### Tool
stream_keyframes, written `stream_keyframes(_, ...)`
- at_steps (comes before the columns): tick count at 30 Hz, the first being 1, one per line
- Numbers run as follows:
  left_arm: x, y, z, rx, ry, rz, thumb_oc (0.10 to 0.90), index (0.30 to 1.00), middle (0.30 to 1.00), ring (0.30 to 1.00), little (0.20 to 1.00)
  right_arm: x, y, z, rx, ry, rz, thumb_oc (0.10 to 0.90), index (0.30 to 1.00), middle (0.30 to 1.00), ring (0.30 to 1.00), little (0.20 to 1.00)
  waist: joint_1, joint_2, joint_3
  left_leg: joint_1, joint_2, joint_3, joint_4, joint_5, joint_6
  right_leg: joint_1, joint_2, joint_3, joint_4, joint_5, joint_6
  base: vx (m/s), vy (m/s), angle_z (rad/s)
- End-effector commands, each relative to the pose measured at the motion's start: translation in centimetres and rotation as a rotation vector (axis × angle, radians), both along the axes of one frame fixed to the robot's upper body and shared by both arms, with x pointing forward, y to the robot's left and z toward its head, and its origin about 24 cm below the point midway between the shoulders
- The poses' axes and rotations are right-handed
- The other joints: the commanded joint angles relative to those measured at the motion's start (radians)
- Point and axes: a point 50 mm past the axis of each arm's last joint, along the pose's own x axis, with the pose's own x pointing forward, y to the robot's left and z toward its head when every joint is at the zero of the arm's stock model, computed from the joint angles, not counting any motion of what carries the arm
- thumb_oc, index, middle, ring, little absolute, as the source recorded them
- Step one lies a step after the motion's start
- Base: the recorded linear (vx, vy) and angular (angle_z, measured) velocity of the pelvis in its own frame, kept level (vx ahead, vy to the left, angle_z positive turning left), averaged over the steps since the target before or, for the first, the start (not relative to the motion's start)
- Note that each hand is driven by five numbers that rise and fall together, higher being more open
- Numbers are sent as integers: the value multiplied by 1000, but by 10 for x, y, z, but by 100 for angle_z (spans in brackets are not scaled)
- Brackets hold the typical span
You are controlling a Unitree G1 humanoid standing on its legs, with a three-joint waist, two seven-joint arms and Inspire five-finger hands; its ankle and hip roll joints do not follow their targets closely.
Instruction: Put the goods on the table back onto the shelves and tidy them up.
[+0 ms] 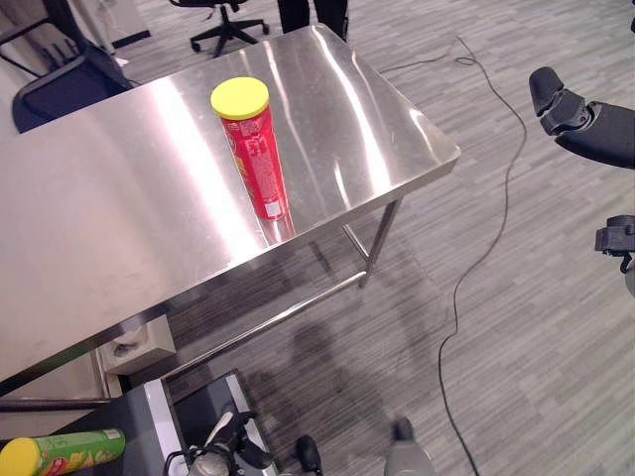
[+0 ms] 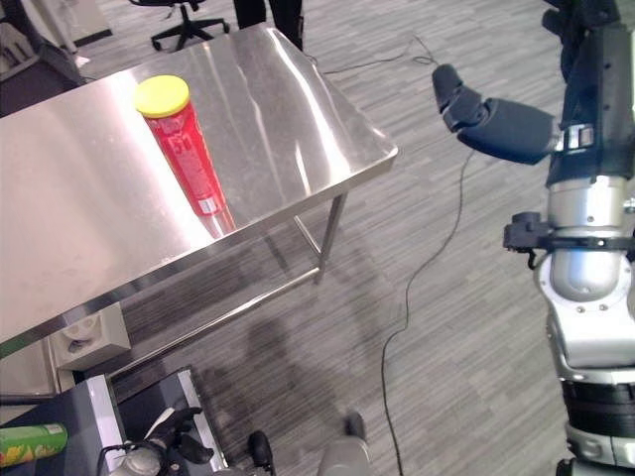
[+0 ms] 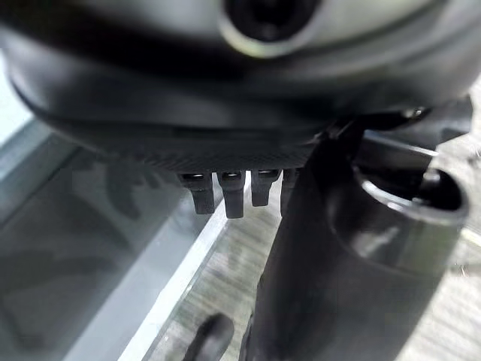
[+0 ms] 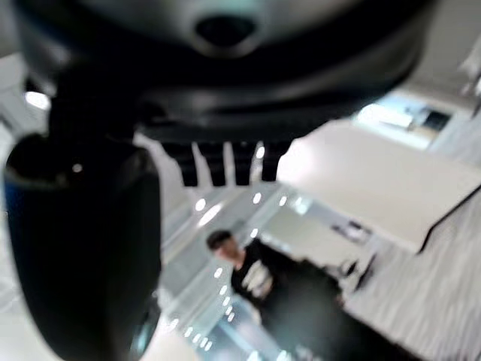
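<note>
Left eye view: red crisp tube (image 1: 259, 159) stands upright mid-table (image 1: 119, 178); right hand (image 2: 466, 104) at three o'clock, raised, empty, fingers relaxed. Best grasp the tube mid-body, keeping it upright.

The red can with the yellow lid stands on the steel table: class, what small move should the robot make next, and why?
Probably bring the right hand down and across toward the red can. The can stands upright on the steel table near its front edge, untouched, while the right hand is raised off to the side past the table's corner, fingers straight and holding nothing. The left hand is also empty.
</note>
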Motion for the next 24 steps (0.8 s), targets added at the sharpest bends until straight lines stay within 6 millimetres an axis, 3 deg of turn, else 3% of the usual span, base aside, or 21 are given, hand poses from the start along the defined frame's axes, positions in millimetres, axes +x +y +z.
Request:
stream_keyframes(1,14,6,9,0,-82,18,800,900,900,900,900,-17,10,38,21,-237,64,800,900,900,900,900,22,-59,-144,-6,81,36,-27,-51,-130,16,4,-40,35,121,30,-34,-195,-11)
stream_keyframes(3,12,12,10,18,-85,34,800,900,900,900,900,-11,15,32,31,-208,86,800,900,900,900,900,37,-59,-152,-5,109,49,-27,-45,-141,19,-30,-55,35,189,34,-30,-346,-43)
stream_keyframes(4,10,17,10,34,-88,54,800,900,900,900,900,-10,15,26,37,-184,82,800,900,900,900,900,41,-66,-148,-5,134,40,-20,-35,-154,24,-40,-27,45,220,36,-6,-305,-52)
stream_keyframes(5,10,18,10,36,-87,54,800,900,900,900,900,-10,15,26,38,-183,81,800,900,900,900,900,43,-67,-147,-4,135,41,-20,-34,-155,24,-39,-26,46,220,36,-23,-333,-27)
stream_keyframes(7,10,22,12,53,-105,72,800,900,900,900,900,-13,14,25,17,-186,66,800,900,900,900,900,48,-81,-139,-17,167,19,-3,-17,-175,43,-23,42,45,196,38,-68,-334,-5)
stream_keyframes(8,11,23,13,58,-112,79,800,900,900,900,900,-14,15,25,6,-180,70,800,900,900,900,900,51,-85,-133,-24,187,8,13,-12,-186,37,-10,71,51,166,38,-126,-509,0)
stream_keyframes(9,13,28,16,70,-130,105,800,900,900,900,900,-12,18,23,-18,-152,90,800,900,900,900,900,57,-102,-123,-42,220,-13,52,-3,-205,46,22,95,34,52,38,-95,-363,10)
stream_keyframes(10,13,28,16,70,-131,106,800,900,900,900,900,-12,18,23,-18,-152,92,800,900,900,900,900,54,-102,-122,-45,222,-17,59,-6,-207,46,23,93,40,47,38,-97,-422,8)
stream_keyframes(12,14,40,20,89,-148,168,800,900,900,900,900,-3,30,21,-57,-120,137,800,900,900,900,900,79,-107,-116,-49,281,-25,60,29,-228,65,74,43,23,-121,26,-94,-419,-3)
stream_keyframes(13,14,43,21,84,-157,200,800,900,900,900,900,0,33,19,-79,-107,140,800,900,900,900,900,88,-108,-114,-53,311,-30,56,57,-239,70,104,30,9,-170,14,-123,-481,9)
stream_keyframes(15,4,51,19,86,-144,266,800,900,900,900,900,8,40,15,-121,-66,168,800,900,900,900,900,92,-89,-106,-43,372,-52,19,117,-260,95,178,6,-19,-227,-19,-148,-543,41)
stream_keyframes(16,-4,50,15,72,-131,310,800,900,900,900,900,15,39,4,-122,-10,163,800,900,900,900,900,106,-77,-87,-56,419,-74,-12,195,-266,117,238,-2,-36,-256,-49,-235,-568,39)
stream_keyframes(17,-11,49,12,64,-122,330,800,900,900,900,900,17,36,-1,-129,16,141,800,900,900,900,900,111,-68,-68,-78,430,-77,-14,236,-266,129,259,-16,-36,-259,-60,-205,-418,44)
stream_keyframes(18,-11,48,12,64,-121,330,800,900,900,900,900,17,35,-1,-129,16,140,800,900,900,900,900,108,-66,-67,-79,431,-82,-14,238,-267,131,261,-20,-37,-259,-61,-208,-240,49)
stream_keyframes(19,-15,48,11,60,-120,340,800,900,900,900,900,19,28,-11,-128,58,97,800,900,900,900,900,116,-68,-43,-103,432,-39,-9,265,-256,136,267,-47,-26,-258,-72,-224,-181,51)
stream_keyframes(20,-13,47,12,45,-134,339,800,900,900,900,900,21,25,-17,-148,96,69,800,900,900,900,900,115,-71,-33,-106,421,2,-4,257,-246,131,270,-67,-20,-253,-81,-291,-246,48)
stream_keyframes(21,-15,46,11,37,-131,338,800,900,900,900,900,21,25,-24,-159,131,68,800,900,900,900,900,118,-80,-28,-105,391,12,23,224,-237,130,264,-81,-16,-250,-84,-275,-213,77)
stream_keyframes(22,-17,43,9,29,-123,336,800,900,900,900,900,22,27,-29,-150,148,84,800,900,900,900,900,124,-85,-27,-115,341,-21,91,174,-224,112,261,-89,-11,-237,-86,-315,-251,82)
stream_keyframes(23,-19,44,8,32,-107,342,800,900,900,900,900,22,30,-37,-132,176,114,800,900,900,900,900,126,-97,-28,-99,225,-74,193,33,-195,89,244,-103,-1,-219,-96,-249,-177,79)
stream_keyframes(24,-19,44,8,32,-107,342,800,900,900,900,900,22,30,-37,-132,175,114,800,900,900,900,900,123,-98,-31,-109,223,-78,200,31,-193,85,243,-106,-1,-218,-95,-229,-137,56)
